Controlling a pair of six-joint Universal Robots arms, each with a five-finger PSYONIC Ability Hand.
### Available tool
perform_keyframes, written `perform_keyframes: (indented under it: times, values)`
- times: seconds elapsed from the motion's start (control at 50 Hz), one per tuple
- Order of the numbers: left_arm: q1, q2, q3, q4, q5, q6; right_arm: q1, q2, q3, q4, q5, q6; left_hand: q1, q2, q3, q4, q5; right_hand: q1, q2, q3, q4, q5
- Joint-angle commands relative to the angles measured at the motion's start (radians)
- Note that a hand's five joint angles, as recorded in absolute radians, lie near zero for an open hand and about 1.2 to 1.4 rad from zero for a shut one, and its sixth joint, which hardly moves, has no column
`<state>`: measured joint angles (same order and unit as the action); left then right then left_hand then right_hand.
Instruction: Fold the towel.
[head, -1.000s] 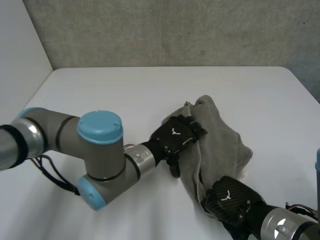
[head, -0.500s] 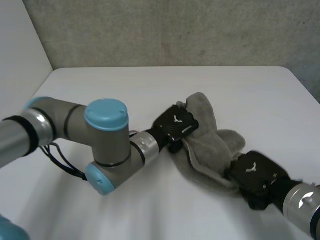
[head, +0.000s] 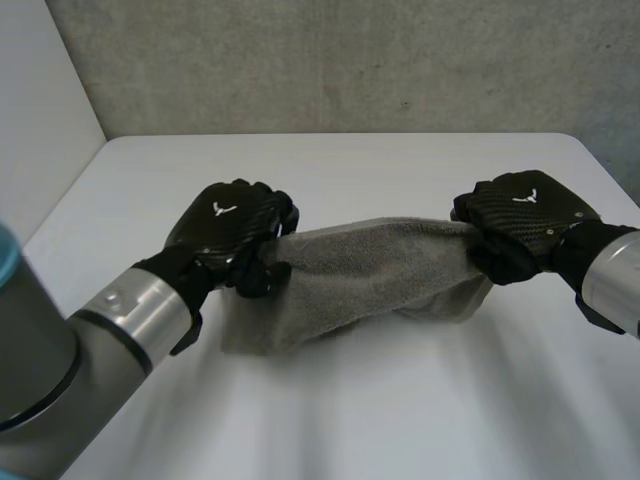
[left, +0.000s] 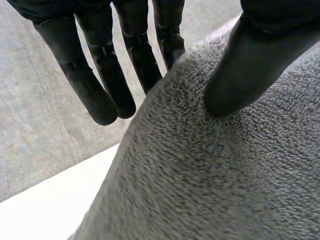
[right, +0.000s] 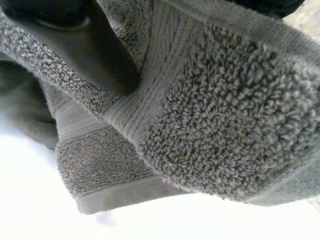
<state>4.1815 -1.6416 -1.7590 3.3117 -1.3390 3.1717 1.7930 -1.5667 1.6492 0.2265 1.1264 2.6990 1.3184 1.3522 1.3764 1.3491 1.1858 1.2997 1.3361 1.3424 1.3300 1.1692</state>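
My left hand (head: 232, 228) clenches one towel (head: 370, 270) end, my right hand (head: 520, 215) the other. Soft, light terry, sags onto counter (head: 350, 410); best gripped at corners.

towel (head: 370, 270) stretched across mid-table; bare table (head: 330, 170) beyond, nearer too

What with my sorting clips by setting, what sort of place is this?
Probably a robot lab: a white table, a plain grey wall behind, and the left hand and right hand gripping one grey towel.
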Motion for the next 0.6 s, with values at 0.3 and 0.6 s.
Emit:
perform_keyframes:
  times: [0.3,0.6]
  values:
    - [0.035,-0.242,0.026,0.088,-0.006,-0.016,0.059,0.335,-0.089,-0.022,0.277,-0.151,-1.058,-1.092,-1.116,-1.089,-1.100,0.097,0.060,0.054,0.066,0.053]
    - [0.161,-0.104,-0.105,-0.030,0.004,-0.013,0.045,0.356,-0.042,-0.139,0.294,-0.159,-0.850,-0.884,-0.908,-0.881,-0.892,0.097,0.060,0.054,0.066,0.053]
